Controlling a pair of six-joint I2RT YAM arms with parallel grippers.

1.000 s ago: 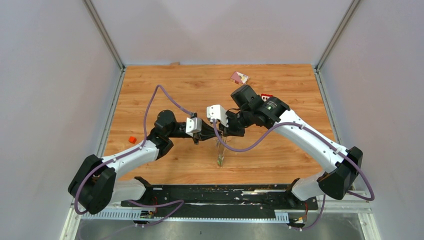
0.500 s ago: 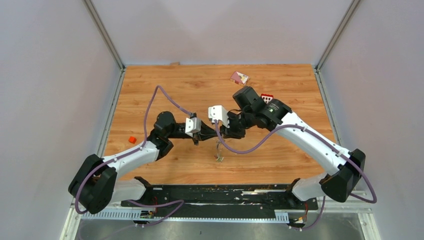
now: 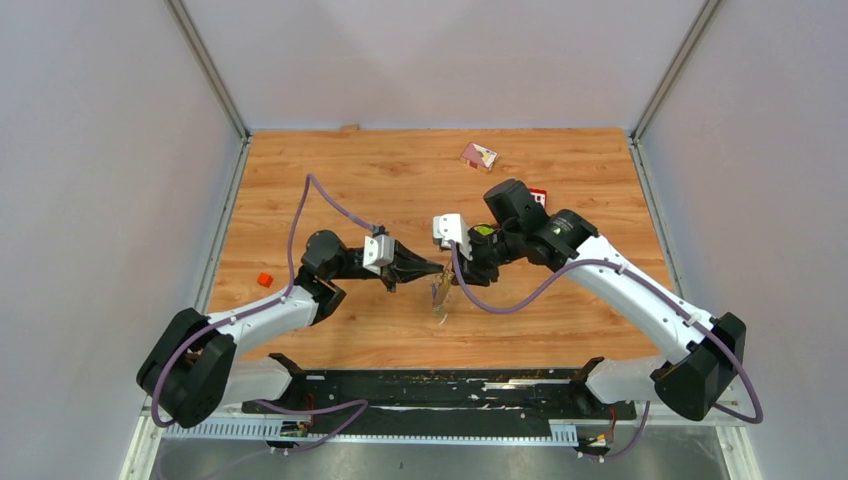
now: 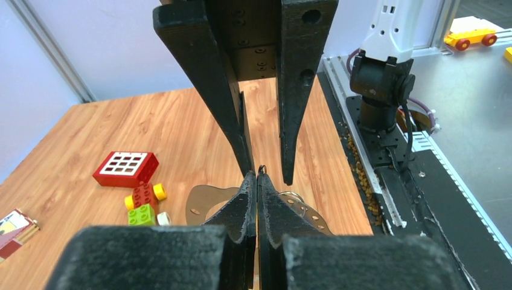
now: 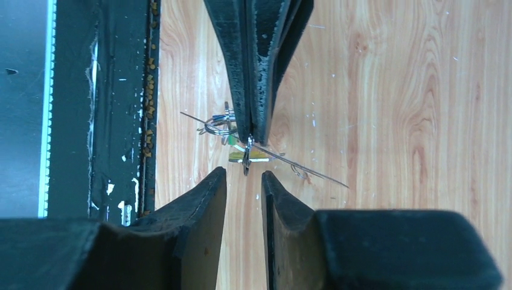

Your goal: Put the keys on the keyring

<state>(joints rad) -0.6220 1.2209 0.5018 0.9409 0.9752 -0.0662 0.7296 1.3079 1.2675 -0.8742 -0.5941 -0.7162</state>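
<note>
My left gripper [image 4: 257, 181] is pinched fully together on the rim of the keyring [image 4: 204, 200]. The flat grey loop hangs below its tips, edge-on to the other arm. I judge that is the reason for the hold: one arm makes the ring a steady target for the other.

Tip to tip with it, my right gripper [image 5: 243, 175] stands at a narrow gap with nothing between its fingers, lined up on the small metal parts just under the left tips. There the yellow-tagged key [image 5: 247, 156] dangles beside a little wire ring. Whether it is threaded on, I cannot tell.

Ahead of the left tips and off to their left lie a red block with a white grid [image 4: 125, 168] and a toy car [image 4: 145, 202]. Well back beside the left forearm sits a small red-orange item [image 3: 264, 279], too small to tell whether it is the other key.

Everything rests on a wooden table [image 3: 330, 170] closed in by pale walls [image 3: 110, 150].
</note>
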